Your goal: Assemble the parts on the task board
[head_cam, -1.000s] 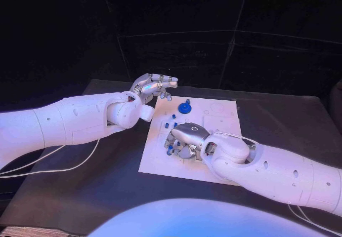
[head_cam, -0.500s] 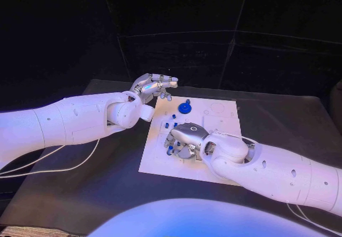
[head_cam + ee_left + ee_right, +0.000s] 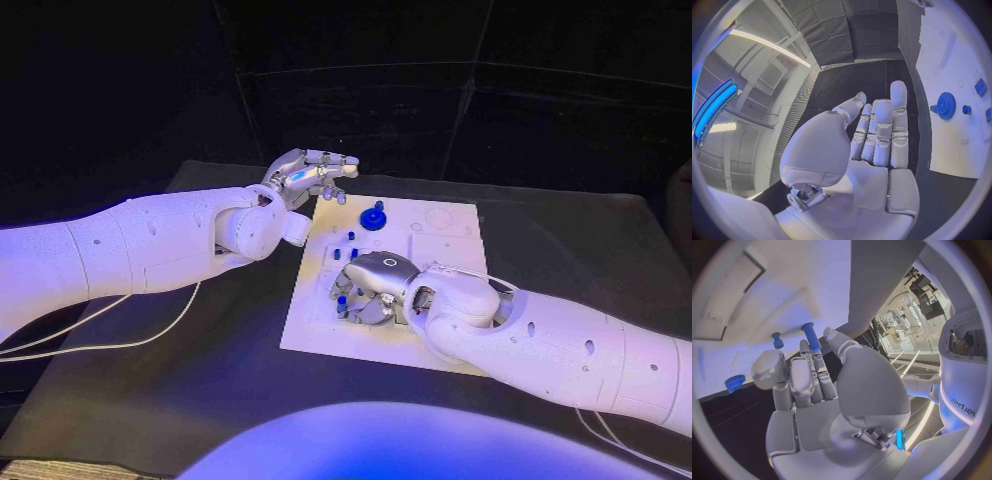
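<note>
Two white robot arms work over the white rectangular task board (image 3: 440, 232) lying in the middle of the black table (image 3: 577, 230). The silver right hand (image 3: 378, 283) hovers palm-down over the board's near half, among several small blue pegs (image 3: 346, 250); compared with a second ago it has edged slightly toward the board's left side. In the right wrist view its fingers (image 3: 798, 385) are bent, curled toward the thumb, with a small blue cylindrical peg (image 3: 811, 336) at their tips, though whether they actually grip it cannot be told. The silver left hand (image 3: 306, 176) is unchanged, held above the table just off the board's far left corner, fingers extended and holding nothing. A blue gear-shaped part (image 3: 375, 217) stands on the board's far half, where it stood before.
</note>
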